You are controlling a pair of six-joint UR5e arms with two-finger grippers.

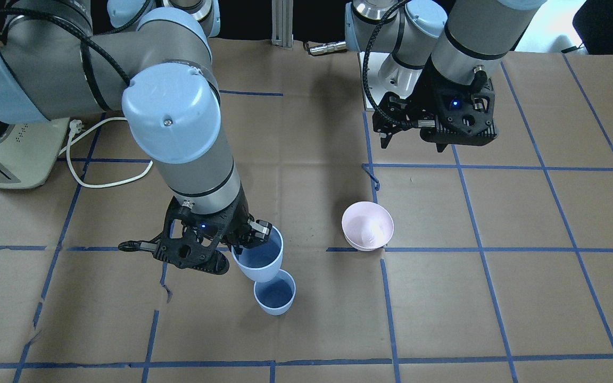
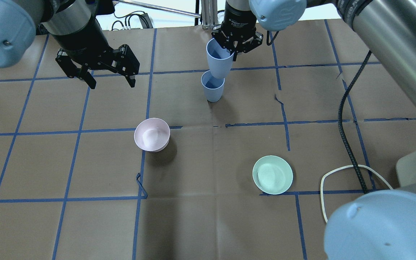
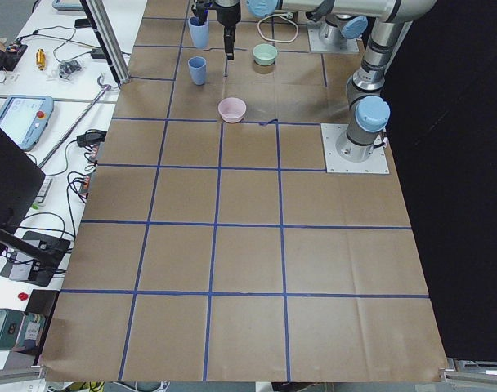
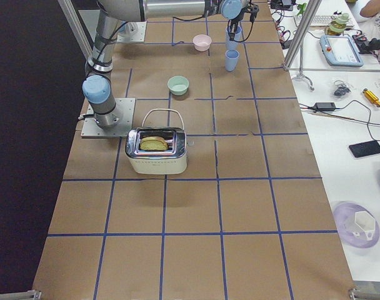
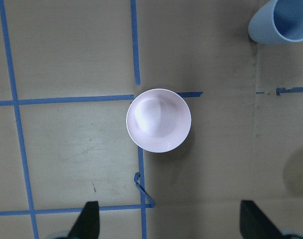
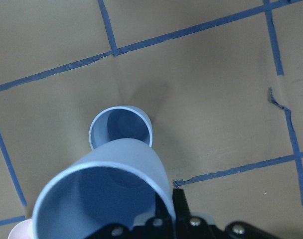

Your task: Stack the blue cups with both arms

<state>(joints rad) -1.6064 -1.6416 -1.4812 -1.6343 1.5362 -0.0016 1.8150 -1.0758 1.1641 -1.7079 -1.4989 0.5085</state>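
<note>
1. Overhead exterior view: the right claw (image 2: pixel 234 50), upper centre of the frame, is clamped on the rim of a tilted blue cup (image 2: pixel 218 59).
2. That cup's base hangs just over the mouth of a second blue cup (image 2: pixel 212 88), which stands upright on the brown surface (image 2: pixel 208 216).
3. The left claw (image 2: pixel 112 83), upper left, hangs wide open and empty, with a pink bowl (image 2: pixel 152 134) lower in the frame.

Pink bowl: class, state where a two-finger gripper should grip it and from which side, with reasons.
Probably the rim of the pink bowl, from straight above, one finger inside and one outside the wall. It stands upright and open, low and round, so a side pinch would likely slip.
</note>
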